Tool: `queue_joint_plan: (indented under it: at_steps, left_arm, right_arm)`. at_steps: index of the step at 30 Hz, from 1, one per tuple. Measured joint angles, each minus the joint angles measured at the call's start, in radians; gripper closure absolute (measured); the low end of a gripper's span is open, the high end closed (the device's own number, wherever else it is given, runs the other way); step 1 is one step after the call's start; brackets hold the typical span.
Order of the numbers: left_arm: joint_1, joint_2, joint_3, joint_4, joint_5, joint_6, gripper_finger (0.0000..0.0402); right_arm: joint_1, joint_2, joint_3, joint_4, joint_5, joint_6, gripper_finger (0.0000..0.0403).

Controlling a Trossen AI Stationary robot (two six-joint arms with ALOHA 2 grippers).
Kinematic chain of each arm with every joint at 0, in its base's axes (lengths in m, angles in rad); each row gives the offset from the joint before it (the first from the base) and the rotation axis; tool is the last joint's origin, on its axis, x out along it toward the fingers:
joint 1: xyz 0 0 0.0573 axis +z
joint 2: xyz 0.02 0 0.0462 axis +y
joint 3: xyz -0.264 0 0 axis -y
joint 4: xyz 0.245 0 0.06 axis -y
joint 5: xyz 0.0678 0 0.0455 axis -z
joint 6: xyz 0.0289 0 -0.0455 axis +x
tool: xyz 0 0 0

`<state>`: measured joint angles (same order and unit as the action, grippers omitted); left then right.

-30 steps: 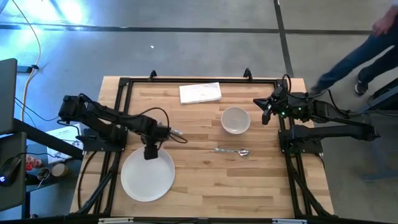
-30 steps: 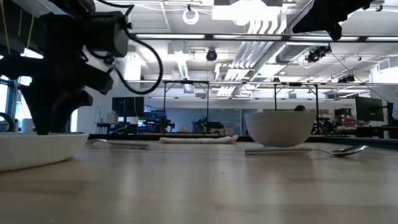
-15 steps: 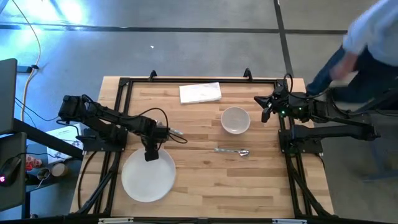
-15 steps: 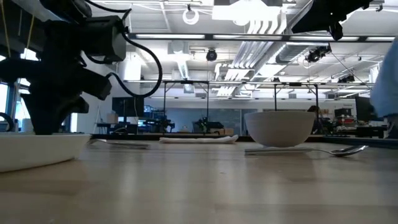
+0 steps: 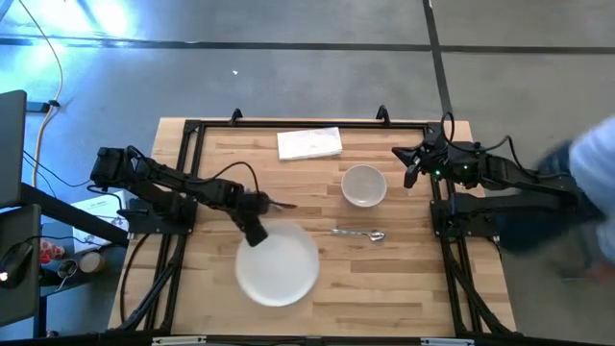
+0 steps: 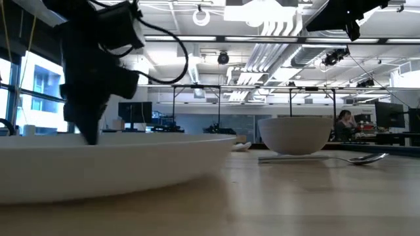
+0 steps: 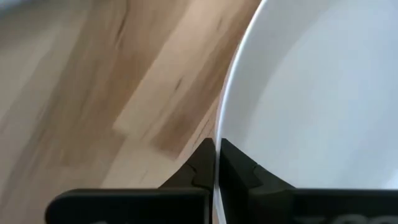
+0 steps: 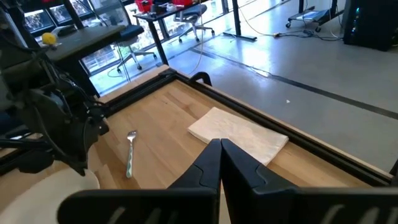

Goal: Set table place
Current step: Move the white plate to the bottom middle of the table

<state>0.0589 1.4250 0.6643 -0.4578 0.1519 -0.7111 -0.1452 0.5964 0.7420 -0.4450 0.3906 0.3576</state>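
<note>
A white round plate (image 5: 280, 266) lies on the wooden table (image 5: 384, 288), left of centre. My left gripper (image 5: 256, 236) stands at its far-left rim, shut on it. Right of centre sits a small white bowl (image 5: 364, 185), with a metal spoon (image 5: 360, 233) on the boards in front of it. A fork (image 5: 282, 204) lies just beyond my left gripper. My right gripper (image 5: 411, 174) hangs shut above the table's far right edge, holding nothing. My left gripper pinches the plate's rim (image 7: 217, 144) between its two fingers (image 7: 200, 169), one over the plate's inside and one outside it. The fingers come steeply from above. In the low view the plate's underside (image 6: 131, 180) sits low on the table.
A folded white napkin (image 5: 309, 143) lies at the table's far edge. A black rail frame (image 5: 307, 125) runs around the tabletop. A blurred person (image 5: 588, 163) is beyond the right edge. Bare boards lie near the front right.
My left gripper has swung toward the table's right with its wrist turning, closing on the plate's rim. The plate has slid with it from the near left corner toward the table's middle. The person beyond the right edge has moved.
</note>
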Motion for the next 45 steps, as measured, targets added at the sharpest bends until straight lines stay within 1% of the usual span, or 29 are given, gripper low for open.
queue_joint_plan:
  at_steps: [3, 6, 9, 16, 22, 26, 31, 39, 45]
  left_arm:
    - [0.0, 0.017, 0.0, 0.084, -0.048, -0.094, 0.0401]
    - [-0.001, 0.047, 0.005, 0.123, -0.054, -0.147, 0.0401]
    - [-0.019, 0.109, 0.036, 0.123, -0.05, -0.185, 0.0401]
    - [-0.074, 0.264, 0.213, 0.112, -0.037, -0.151, 0.0401]
    - [-0.079, 0.343, 0.358, -0.014, -0.036, -0.098, 0.0402]
    - [-0.079, 0.391, 0.419, -0.067, -0.033, -0.065, 0.0401]
    - [-0.079, 0.425, 0.441, -0.093, 0.0, -0.052, 0.0401]
    - [-0.079, 0.425, 0.447, -0.103, -0.007, -0.052, 0.0399]
    - [-0.079, 0.427, 0.45, -0.107, -0.037, -0.045, 0.037]
  right_arm:
    - [0.0, 0.0, 0.0, 0.001, 0.0, 0.0, 0.0402]
    - [0.0, 0.0, 0.0, 0.001, 0.0, 0.0, 0.0402]
    - [0.0, 0.0, 0.0, 0.001, 0.0, 0.0, 0.0402]
    - [0.0, 0.0, 0.0, 0.0, -0.001, -0.001, 0.0402]
    - [0.0, -0.001, 0.0, -0.004, -0.011, -0.004, 0.0402]
    - [0.0, -0.001, 0.0, -0.007, -0.027, -0.006, 0.0402]
    - [0.001, -0.001, 0.0, -0.007, -0.032, -0.023, 0.0402]
    - [0.001, -0.001, 0.0, -0.018, -0.051, -0.026, 0.0402]
    - [0.001, -0.001, 0.0, -0.031, -0.062, -0.026, 0.0402]
